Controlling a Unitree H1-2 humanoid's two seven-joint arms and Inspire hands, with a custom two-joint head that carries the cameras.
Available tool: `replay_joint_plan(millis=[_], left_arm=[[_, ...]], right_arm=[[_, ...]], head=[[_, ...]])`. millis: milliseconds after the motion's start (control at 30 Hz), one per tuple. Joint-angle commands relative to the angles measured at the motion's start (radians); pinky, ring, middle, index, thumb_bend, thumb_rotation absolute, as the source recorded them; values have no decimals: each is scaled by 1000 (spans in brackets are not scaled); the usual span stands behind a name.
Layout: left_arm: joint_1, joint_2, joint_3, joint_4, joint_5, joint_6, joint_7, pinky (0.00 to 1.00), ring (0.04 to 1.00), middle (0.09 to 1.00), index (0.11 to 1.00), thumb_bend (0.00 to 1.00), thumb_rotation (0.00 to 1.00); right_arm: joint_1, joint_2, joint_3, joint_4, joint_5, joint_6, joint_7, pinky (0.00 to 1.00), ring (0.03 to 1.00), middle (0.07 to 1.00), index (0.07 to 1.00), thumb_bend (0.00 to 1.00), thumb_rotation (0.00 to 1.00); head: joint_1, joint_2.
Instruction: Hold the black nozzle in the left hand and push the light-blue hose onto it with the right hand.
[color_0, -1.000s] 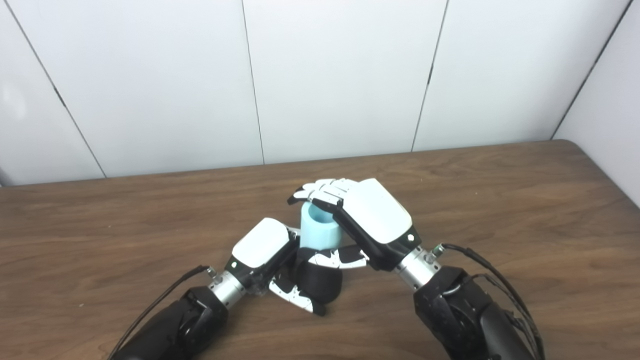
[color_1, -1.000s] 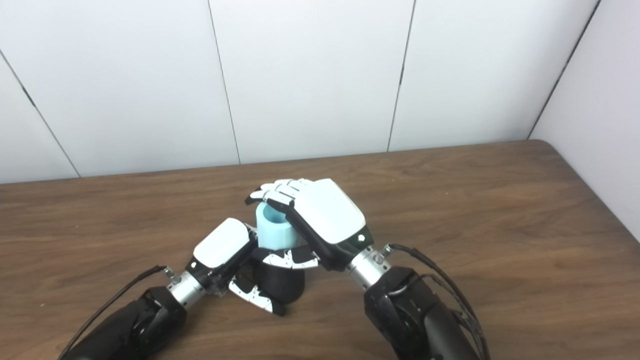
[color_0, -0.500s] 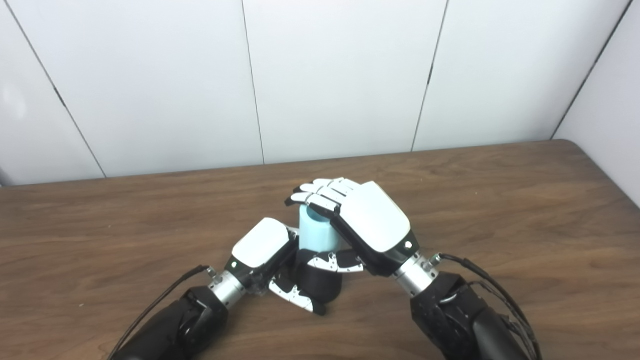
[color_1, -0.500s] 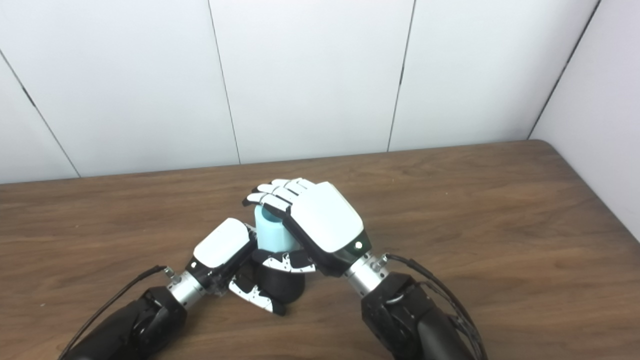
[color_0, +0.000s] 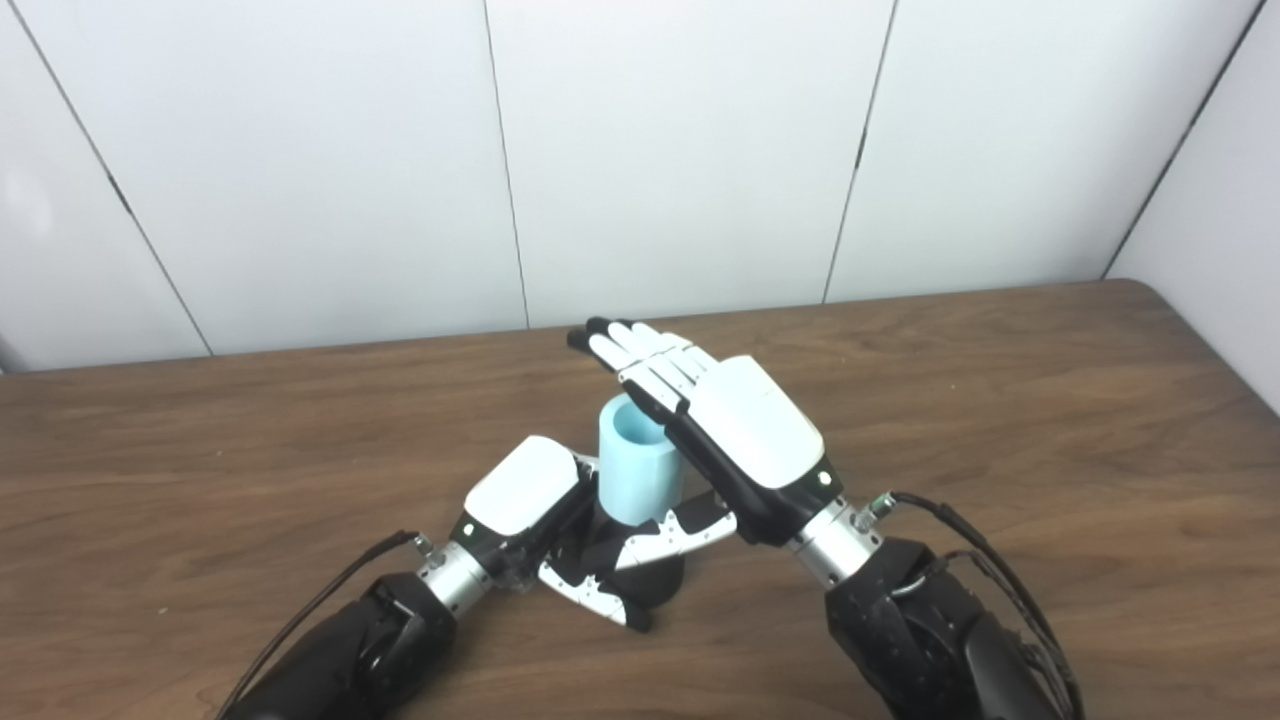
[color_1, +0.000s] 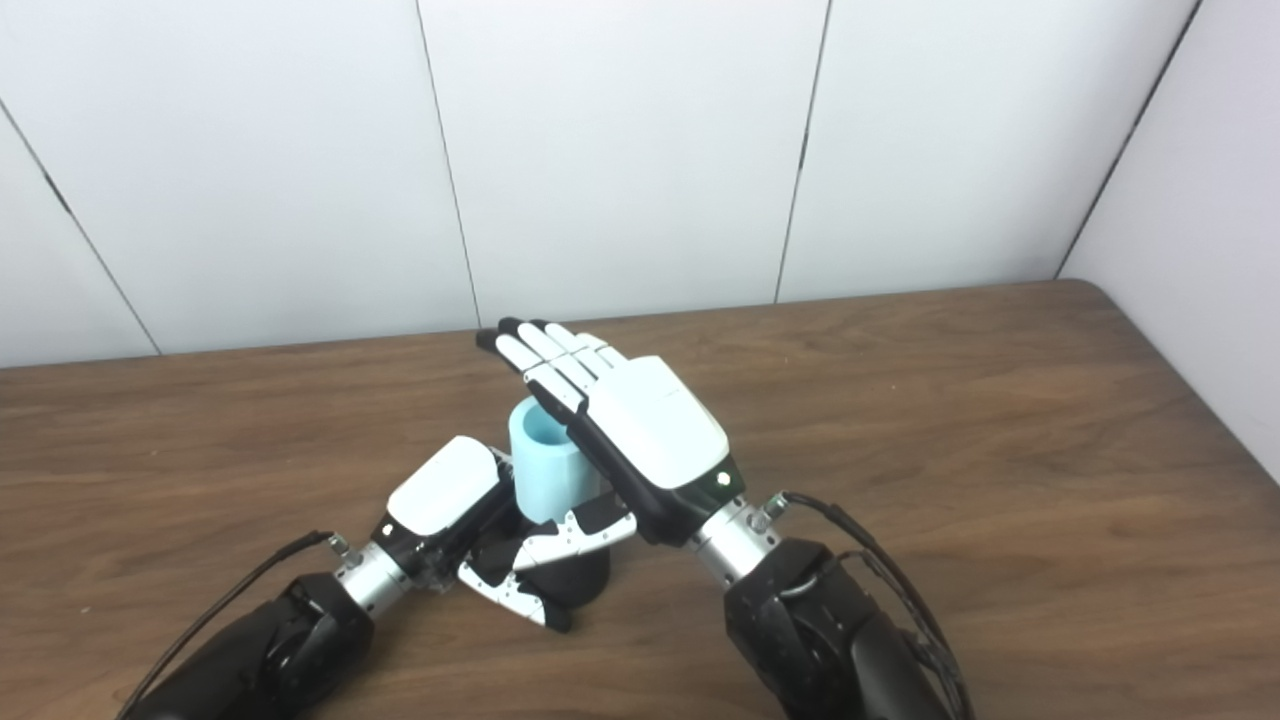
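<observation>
The black nozzle (color_0: 655, 582) stands on the wooden table (color_0: 1000, 400) near the front middle, with my left hand (color_0: 530, 500) shut on it from the left. The light-blue hose (color_0: 635, 475), a short upright tube with its open mouth up, sits on top of the nozzle. My right hand (color_0: 735, 430) is open beside the hose on its right: the fingers (color_1: 545, 355) stretch straight out past its rim and the thumb (color_0: 680, 525) points down-left in front of the nozzle. The joint between hose and nozzle is partly hidden behind the hands.
White wall panels (color_0: 680, 150) rise behind the table's far edge, and a side wall (color_0: 1220, 200) closes the right. A black cable (color_0: 990, 560) loops off the right wrist, another (color_0: 320, 600) trails off the left wrist.
My right hand has let go of the hose: its fingers, curled over the hose's top earlier, now stretch straight out. Hose, nozzle and left hand stay in place.
</observation>
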Motion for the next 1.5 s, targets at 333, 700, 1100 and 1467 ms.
replay_joint_plan(millis=[333, 700, 1100, 1467], left_arm=[[227, -32, -128, 203, 71, 13, -160, 219, 267, 474, 489, 523, 0], [224, -31, -137, 212, 104, 9, -118, 200, 248, 474, 489, 524, 0], [223, -31, -137, 212, 99, 14, -138, 219, 273, 475, 489, 524, 0], [222, -33, -135, 212, 93, 10, -141, 199, 244, 473, 489, 524, 0]], right_arm=[[-67, 13, -46, -159, 56, -19, -11, 938, 969, 989, 977, 941, 820], [7, -75, -32, -265, -85, -16, 137, 932, 894, 891, 859, 863, 827], [55, -85, -38, -242, -138, -19, 194, 1000, 999, 998, 982, 887, 888], [50, -74, -42, -223, -145, -23, 165, 1000, 1000, 1000, 1000, 910, 918]], head=[[-3, -6], [-7, -6], [-7, -6], [-3, -9]])
